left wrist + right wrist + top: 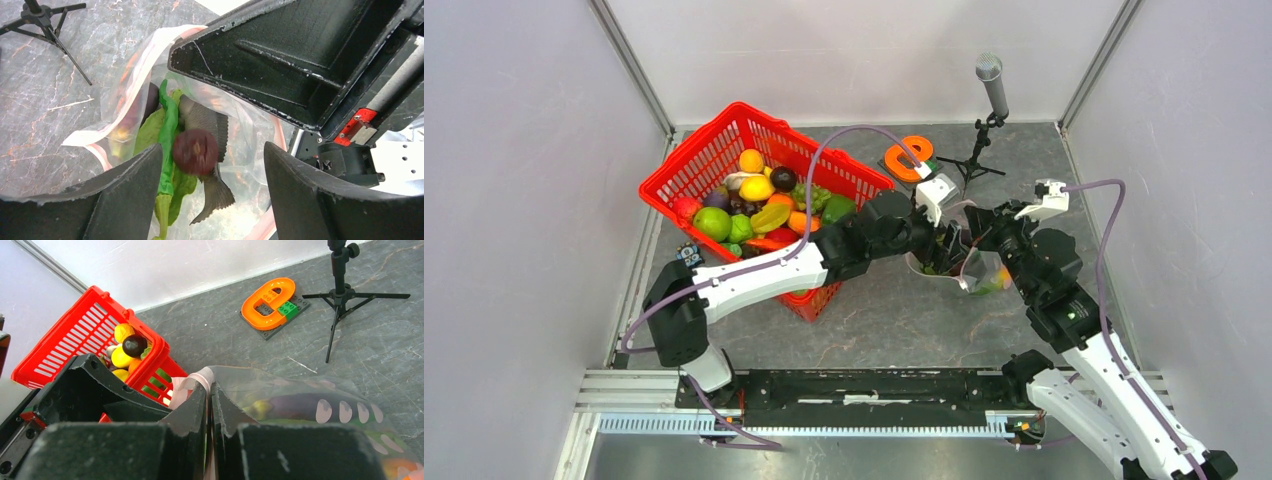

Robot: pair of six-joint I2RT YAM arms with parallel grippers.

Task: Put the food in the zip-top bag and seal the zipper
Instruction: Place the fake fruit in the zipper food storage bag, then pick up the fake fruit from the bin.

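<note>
My left pincer (215, 160) is spread wide. It hangs right over the open bag (102, 132). A dark red fruit (195, 151) sits in the gap between its two fingers. The fruit looks loose, not squeezed.

My right pincer (209, 390) is pressed together on the rim of the bag. It pinches the pale zipper strip (145, 57) and holds the mouth up. In my left wrist view it comes in from 2 o'clock.

Straight below my left pincer, inside the bag, I see a green leaf (150, 132), a long green piece (169, 120) and a grey ridged piece (205, 120). The long green piece points from 6 o'clock to 12 o'clock. The zipper strip runs from 7 o'clock to 1 o'clock.

So the bag is just under my left pincer, and I think the fruit only has to go straight down.

Farther off on the counter, at 10 o'clock from the bag in the top view, is the red basket (694, 150) with more food. The zipper is not shut yet.
</note>
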